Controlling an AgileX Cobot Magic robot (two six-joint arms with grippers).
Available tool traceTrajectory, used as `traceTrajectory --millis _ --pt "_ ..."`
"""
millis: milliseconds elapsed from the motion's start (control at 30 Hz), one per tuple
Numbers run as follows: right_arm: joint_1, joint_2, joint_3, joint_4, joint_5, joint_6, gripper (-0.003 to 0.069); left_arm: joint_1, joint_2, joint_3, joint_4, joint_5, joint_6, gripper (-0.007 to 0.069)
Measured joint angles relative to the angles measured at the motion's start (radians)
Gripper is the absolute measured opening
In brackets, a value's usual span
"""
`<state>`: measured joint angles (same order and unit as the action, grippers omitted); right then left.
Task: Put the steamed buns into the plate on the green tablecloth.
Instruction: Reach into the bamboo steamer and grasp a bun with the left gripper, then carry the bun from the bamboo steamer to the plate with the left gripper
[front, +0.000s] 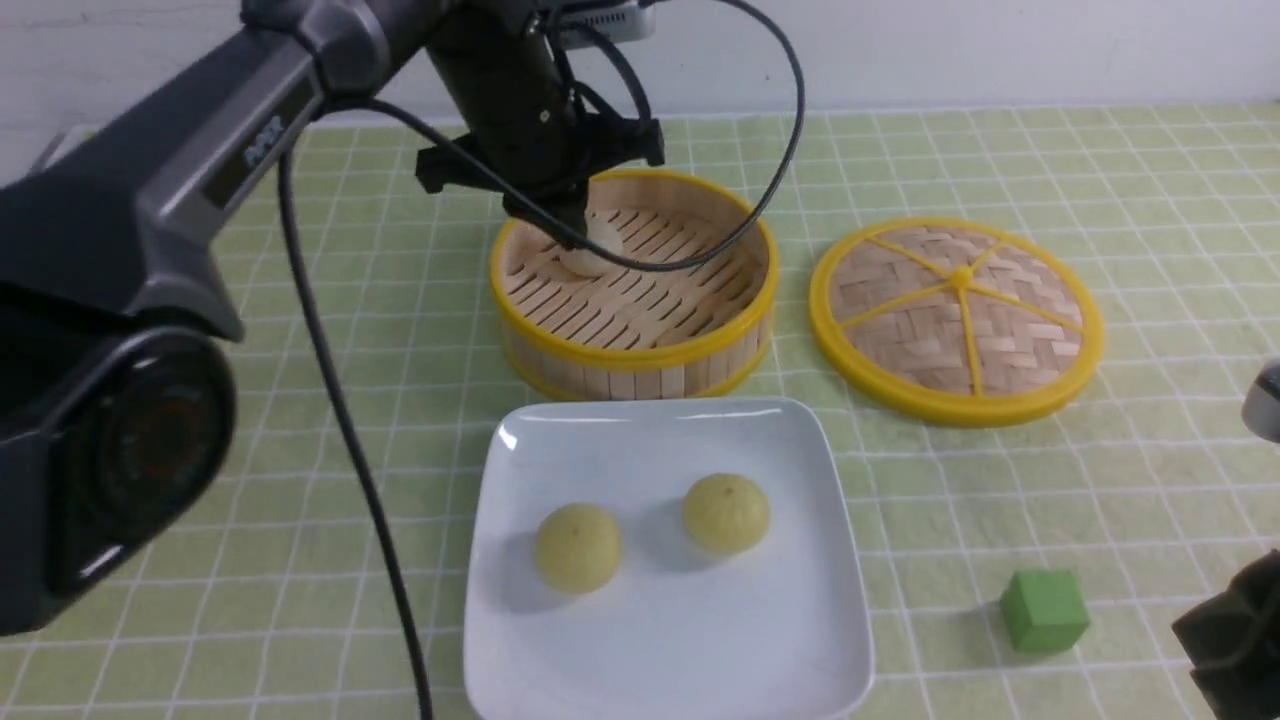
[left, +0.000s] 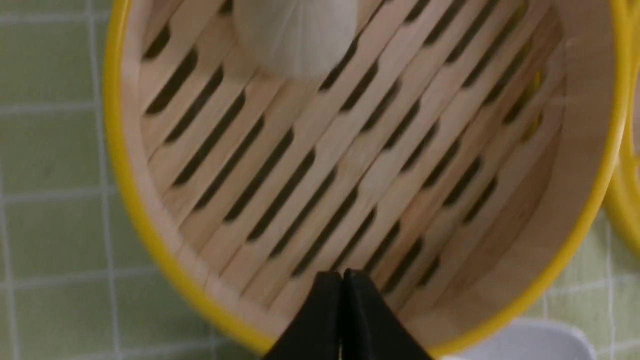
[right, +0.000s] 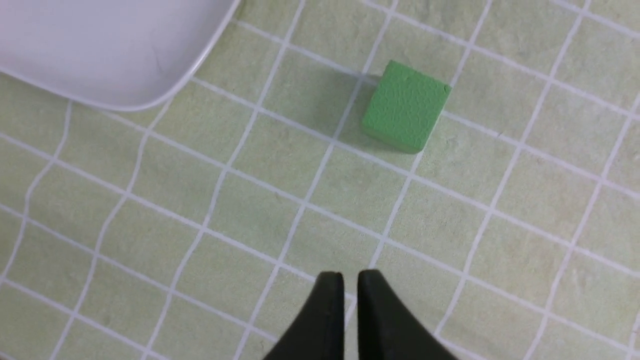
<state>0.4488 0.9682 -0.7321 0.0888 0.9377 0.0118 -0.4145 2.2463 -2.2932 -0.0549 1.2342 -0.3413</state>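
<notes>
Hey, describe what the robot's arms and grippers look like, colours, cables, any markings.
The left arm is dark grey and black with boxy links, pale lettering on its side too blurred to read, and a round black joint housing near the camera. Black cables loop along it. Little of the right arm shows beyond a dark corner. The left gripper and right gripper have matte black, tapered fingers.

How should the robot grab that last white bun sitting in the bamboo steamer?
Probably from straight above, pinching the white bun across its rounded sides low down. It sits dome-up on the slats of the steamer, whose raised wall blocks a sideways approach. The left hand, now shut above the basket, would have to open first.
</notes>
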Motion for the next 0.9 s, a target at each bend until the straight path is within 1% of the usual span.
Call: traceTrajectory --millis 33,67,133,167,200,300,333,367,400,467,500,533,633,667,700,733,833,900 --pt "0.000 0.000 0.000 0.000 -0.002 0.000 0.0064 0.000 0.058 -0.093 0.001 0.003 -0.008 0.0048" --pt "0.000 0.000 0.000 0.000 -0.002 0.000 0.0064 0.000 0.087 -0.142 0.009 0.003 -0.015 0.0072" --pt "0.000 0.000 0.000 -0.001 -0.002 0.000 0.0065 0.000 0.157 -0.254 0.035 0.003 -0.036 0.0161" --pt "0.000 0.000 0.000 -0.001 -0.002 0.000 0.0066 0.000 0.179 -0.285 0.055 0.003 -0.047 0.0201" --pt "0.000 0.000 0.000 -0.001 -0.002 0.000 0.0068 0.000 0.207 -0.322 0.071 0.003 -0.057 0.0263" --pt "0.000 0.000 0.000 0.000 -0.002 0.000 0.0074 0.000 0.263 -0.356 0.136 -0.001 -0.068 0.0408" --pt "0.000 0.000 0.000 0.000 -0.002 0.000 0.0074 0.000 0.270 -0.357 0.142 -0.004 -0.069 0.0417" --pt "0.000 0.000 0.000 0.000 -0.003 0.000 0.0077 0.001 0.292 -0.359 0.155 -0.015 -0.070 0.0467" --pt "0.000 0.000 0.000 0.000 -0.003 0.000 0.0078 0.001 0.308 -0.360 0.160 -0.024 -0.070 0.0486" --pt "0.000 0.000 0.000 0.000 -0.003 0.000 0.0080 0.002 0.324 -0.360 0.165 -0.034 -0.071 0.0496" --pt "0.000 0.000 0.000 0.000 -0.004 0.000 0.0081 0.002 0.346 -0.360 0.163 -0.042 -0.071 0.0473" --pt "0.000 0.000 0.000 0.000 -0.004 0.000 0.0081 0.002 0.348 -0.360 0.162 -0.041 -0.069 0.0467" --pt "0.000 0.000 0.000 0.000 -0.005 0.000 0.0081 0.002 0.366 -0.360 0.132 -0.032 -0.031 0.0265" --pt "0.000 0.000 0.000 0.000 -0.005 0.000 0.0081 0.002 0.366 -0.362 0.123 -0.031 -0.016 0.0173" --pt "0.000 0.000 0.000 0.000 -0.005 0.000 0.0081 0.002 0.362 -0.365 0.110 -0.027 -0.004 0.0104" --pt "0.000 0.000 0.000 0.000 -0.005 0.000 0.0081 0.002 0.351 -0.374 0.098 -0.013 0.006 0.0051" --pt "0.000 0.000 0.000 0.000 -0.005 0.000 0.0081 0.001 0.317 -0.392 0.095 0.003 0.019 0.0029" --pt "0.000 0.000 0.000 0.000 -0.004 0.000 0.0081 0.001 0.237 -0.400 0.092 0.003 0.031 0.0027"
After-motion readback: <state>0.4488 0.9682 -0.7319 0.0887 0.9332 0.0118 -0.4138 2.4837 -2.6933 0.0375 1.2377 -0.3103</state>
